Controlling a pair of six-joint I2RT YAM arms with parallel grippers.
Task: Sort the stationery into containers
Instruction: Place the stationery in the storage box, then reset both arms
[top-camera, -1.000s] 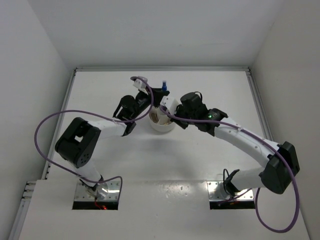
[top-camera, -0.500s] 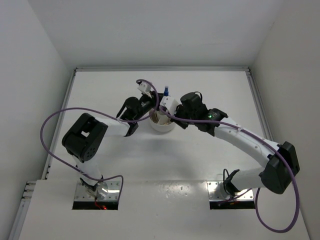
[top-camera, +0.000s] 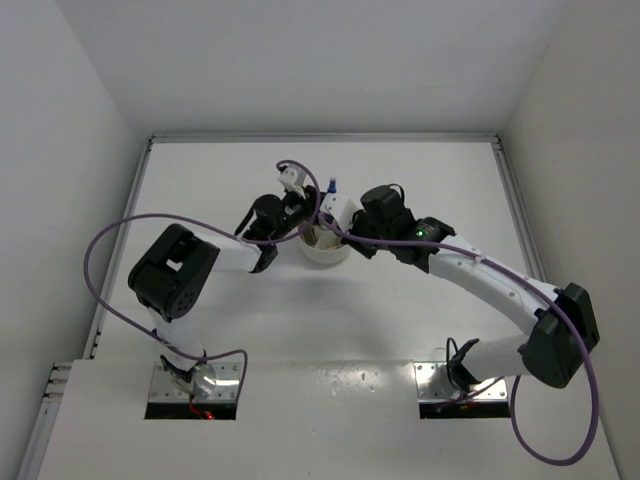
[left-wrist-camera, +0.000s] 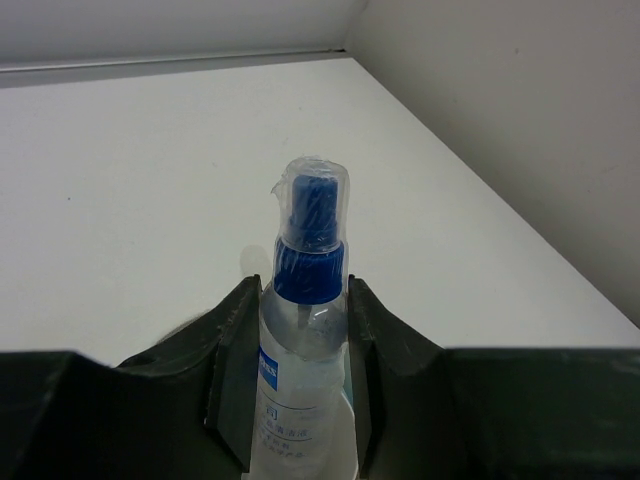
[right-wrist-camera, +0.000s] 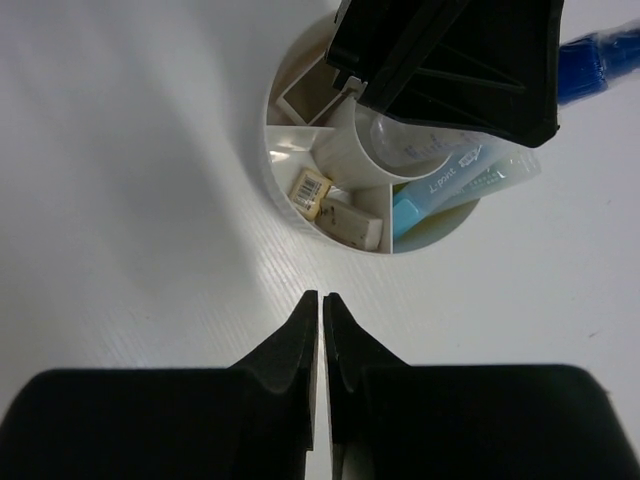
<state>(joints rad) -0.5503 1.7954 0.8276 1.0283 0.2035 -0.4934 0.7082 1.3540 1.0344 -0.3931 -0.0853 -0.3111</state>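
Observation:
My left gripper (left-wrist-camera: 302, 292) is shut on a clear tube with a blue cap (left-wrist-camera: 303, 330), its fingers (left-wrist-camera: 236, 350) pressing both sides. In the right wrist view that gripper (right-wrist-camera: 450, 60) hangs over the round white divided bowl (right-wrist-camera: 272, 160). The tube's base (right-wrist-camera: 400, 145) is at the centre cup and its cap (right-wrist-camera: 590, 62) points away. A tan and a white eraser block (right-wrist-camera: 311, 190) lie in one compartment, and a blue marker (right-wrist-camera: 440, 188) lies in another beside a pale one. My right gripper (right-wrist-camera: 321, 300) is shut and empty, just short of the bowl's near rim.
From above, both arms meet at the bowl (top-camera: 323, 254) in the middle of the white table. A raised rail (top-camera: 320, 138) borders the far edge, and white walls enclose the sides. A purple cable (top-camera: 100, 250) loops off the left arm.
My left gripper has carried the blue-capped tube down, nearly straight, over the bowl. The right arm has stayed put.

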